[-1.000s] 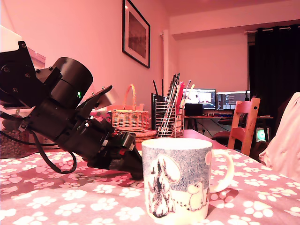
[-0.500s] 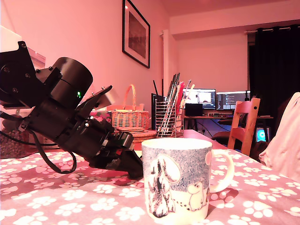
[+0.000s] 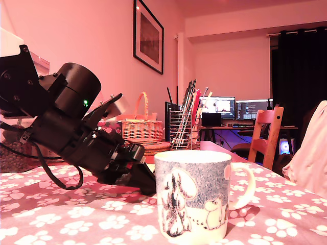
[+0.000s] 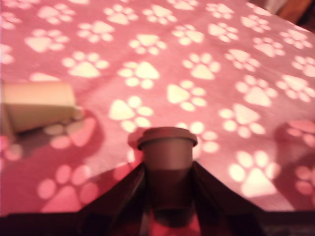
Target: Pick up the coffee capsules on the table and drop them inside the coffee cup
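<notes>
A: Item one — the dark brown capsule (image 4: 167,162). We are seeing it sitting between the gripper (image 4: 167,196) fingers, which are closing against its sides low over the paw-print tablecloth (image 4: 206,64).

B: Item two — the cream capsule (image 4: 37,105) is lying on its side nearby. The mug (image 3: 196,196) is standing in front of the arm, at the exterior view's right.
</notes>
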Controlling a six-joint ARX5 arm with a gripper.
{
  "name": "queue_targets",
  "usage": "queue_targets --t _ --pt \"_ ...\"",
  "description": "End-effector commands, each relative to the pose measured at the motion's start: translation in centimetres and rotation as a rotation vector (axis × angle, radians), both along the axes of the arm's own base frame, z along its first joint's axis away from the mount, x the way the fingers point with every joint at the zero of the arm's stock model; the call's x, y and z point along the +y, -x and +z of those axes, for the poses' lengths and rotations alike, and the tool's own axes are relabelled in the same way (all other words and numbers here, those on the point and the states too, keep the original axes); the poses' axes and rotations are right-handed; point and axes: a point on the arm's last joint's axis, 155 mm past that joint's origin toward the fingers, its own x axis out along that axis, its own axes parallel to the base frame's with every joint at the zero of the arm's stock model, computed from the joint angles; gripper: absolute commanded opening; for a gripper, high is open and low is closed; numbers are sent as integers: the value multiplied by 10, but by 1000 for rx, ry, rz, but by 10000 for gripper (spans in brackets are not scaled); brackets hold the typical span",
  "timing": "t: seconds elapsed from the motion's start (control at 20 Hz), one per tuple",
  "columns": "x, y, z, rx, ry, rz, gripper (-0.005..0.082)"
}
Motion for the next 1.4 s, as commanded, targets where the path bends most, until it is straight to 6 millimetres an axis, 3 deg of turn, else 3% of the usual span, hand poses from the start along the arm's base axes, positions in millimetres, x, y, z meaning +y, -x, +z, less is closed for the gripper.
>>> queue_targets --t 0.0,0.4,1.05,1.35 --pt "-4 1 22 -24 31 -17 14" --pt "1 16 57 -18 32 -36 3" --pt "9 70 105 -14 80 -173 3" --pt "9 94 100 16 98 -230 3"
